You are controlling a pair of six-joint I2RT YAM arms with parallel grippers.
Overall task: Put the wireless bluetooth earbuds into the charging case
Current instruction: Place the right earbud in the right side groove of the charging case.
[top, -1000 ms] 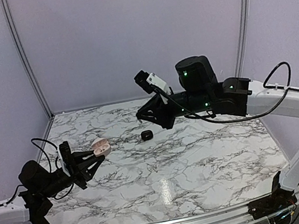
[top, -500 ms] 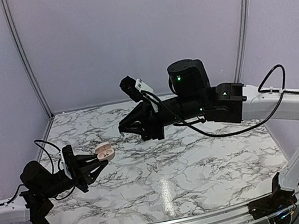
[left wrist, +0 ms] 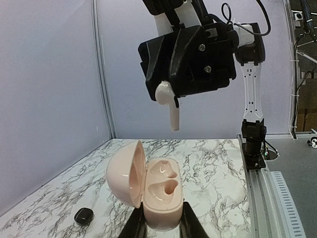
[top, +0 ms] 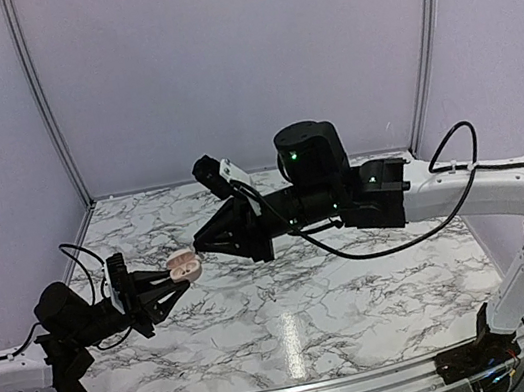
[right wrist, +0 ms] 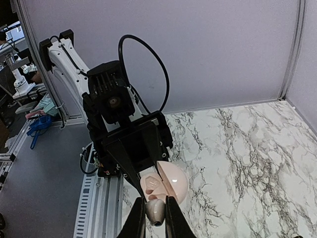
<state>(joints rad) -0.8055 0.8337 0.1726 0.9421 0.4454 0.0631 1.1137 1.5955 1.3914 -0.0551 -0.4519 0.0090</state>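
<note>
Charging case [left wrist: 159,191]: lid swung open, gripped at its base by the left gripper [left wrist: 158,224], held off the table [left wrist: 218,163].
Wells: both empty.
Earbud [left wrist: 170,105]: pale, stem down, pinched in the right gripper [right wrist: 154,218], above the case, apart.

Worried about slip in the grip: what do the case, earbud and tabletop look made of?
Case: pale pink plastic, probably, smooth semi-gloss; soft highlights in its wells. Earbud: glossy whitish plastic, by the sheen on its stem. Tabletop: marble-patterned, glossy with glare; stone or laminate, cannot tell.
</note>
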